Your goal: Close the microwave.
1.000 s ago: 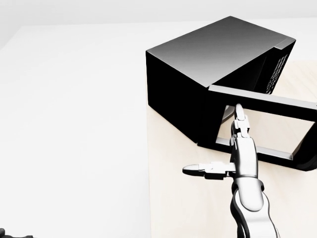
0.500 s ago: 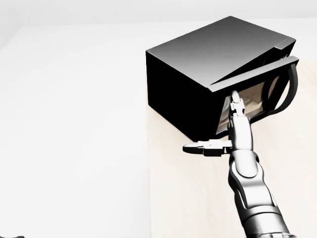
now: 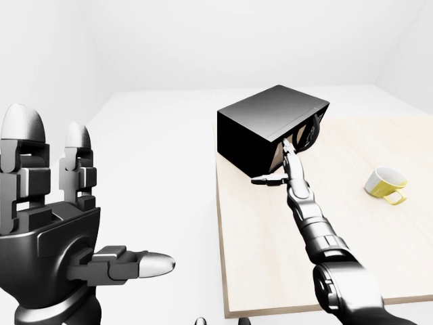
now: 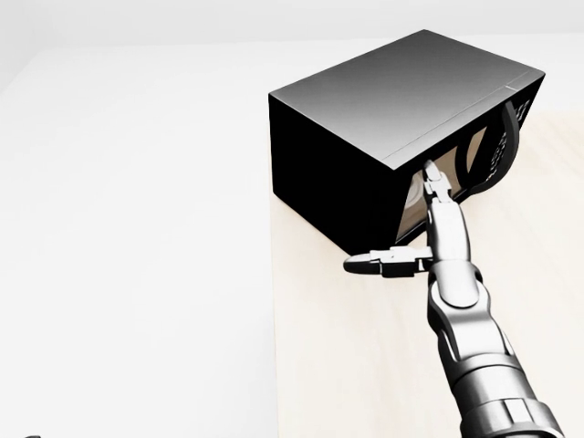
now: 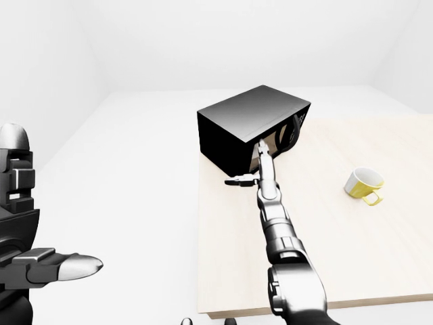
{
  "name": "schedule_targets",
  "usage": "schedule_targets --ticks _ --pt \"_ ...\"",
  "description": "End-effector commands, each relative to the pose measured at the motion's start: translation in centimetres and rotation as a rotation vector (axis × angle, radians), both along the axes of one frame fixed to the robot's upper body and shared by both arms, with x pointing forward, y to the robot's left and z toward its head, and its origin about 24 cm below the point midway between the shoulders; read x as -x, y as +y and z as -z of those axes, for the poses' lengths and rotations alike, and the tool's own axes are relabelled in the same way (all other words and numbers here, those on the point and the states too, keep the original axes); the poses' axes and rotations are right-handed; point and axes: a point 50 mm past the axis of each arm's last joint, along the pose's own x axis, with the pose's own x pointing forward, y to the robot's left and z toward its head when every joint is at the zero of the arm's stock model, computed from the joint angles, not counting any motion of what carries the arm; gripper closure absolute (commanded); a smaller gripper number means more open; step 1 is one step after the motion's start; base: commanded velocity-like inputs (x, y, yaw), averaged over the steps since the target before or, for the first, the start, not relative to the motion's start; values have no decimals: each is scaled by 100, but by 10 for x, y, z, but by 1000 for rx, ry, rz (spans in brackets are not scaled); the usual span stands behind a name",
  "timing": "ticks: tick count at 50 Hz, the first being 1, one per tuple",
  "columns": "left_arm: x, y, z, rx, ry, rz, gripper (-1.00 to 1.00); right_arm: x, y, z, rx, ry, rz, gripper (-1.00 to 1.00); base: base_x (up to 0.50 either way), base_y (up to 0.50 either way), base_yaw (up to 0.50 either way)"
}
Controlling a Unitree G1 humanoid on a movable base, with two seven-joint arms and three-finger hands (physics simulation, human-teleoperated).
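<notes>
**A:** Where does the microwave (image 4: 383, 119) sit?

**B:** On the pale wooden table (image 3: 379, 250), at its upper left corner in the left-eye view, turned at an angle. It is a black box with a dark grey top. Its door (image 4: 456, 169) faces the right side of the head view and lies nearly flush with the body, though I cannot tell whether it is fully latched. A curved black handle (image 4: 508, 141) shows at the door's far end.

**B:** Through the door glass a lighter interior is visible.

**A:** And the right hand (image 4: 422, 239)?

**B:** It is stretched out at the end of a long silver arm that rises from the bottom of the head view. The fingers are extended, not curled round anything. The long fingers (image 4: 431, 187) point up with their tips against the door pane, and the thumb (image 4: 370, 264) sticks out sideways to the left, over the table. It grips nothing.

**A:** The left hand (image 3: 51, 223)?

**B:** Raised close to the camera at the left of the left-eye view, dark and large, fingers upright and spread, thumb pointing right. It is empty and well apart from the microwave.

**A:** Anything else on the table?

**B:** A yellow mug (image 3: 385, 185) with a white inside, lying tipped, near the right edge, well apart from the microwave.
</notes>
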Motion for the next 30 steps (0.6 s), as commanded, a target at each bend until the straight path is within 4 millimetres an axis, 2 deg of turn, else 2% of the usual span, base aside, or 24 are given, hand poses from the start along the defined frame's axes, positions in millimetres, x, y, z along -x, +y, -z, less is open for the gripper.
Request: schedule_targets --ticks 1,9,17,18,19,20,23,25,26,30 --pt "0 0 0 -3 0 1 -100 -15 2 6 -40 143 34 -100 0 0 0" --pt "0 -1 1 -4 5 3 -100 -14 0 7 -24 134 42 -100 1 0 0" --pt "-1 -1 1 -2 6 2 -100 -13 0 -1 -1 74 50 -100 1 0 0" --pt "-3 0 3 -1 15 2 -100 1 5 -39 11 -198 14 -100 0 0 0" --pt "-3 0 2 0 14 3 -100 21 7 -55 23 -249 9 -100 1 0 0" --pt "-3 0 2 1 13 3 -100 24 8 -57 23 -250 9 -100 0 0 0" --pt "-5 0 4 3 22 6 -100 68 11 -106 35 -522 -9 -100 0 0 0" --pt "-5 -1 4 4 23 8 -100 88 13 -125 58 -627 -18 -100 0 0 0" --pt "-4 -1 4 3 23 9 -100 108 14 -140 70 -717 -26 -100 0 0 0" --pt "-4 -1 4 3 21 9 -100 146 14 -158 97 -841 -31 -100 0 0 0"
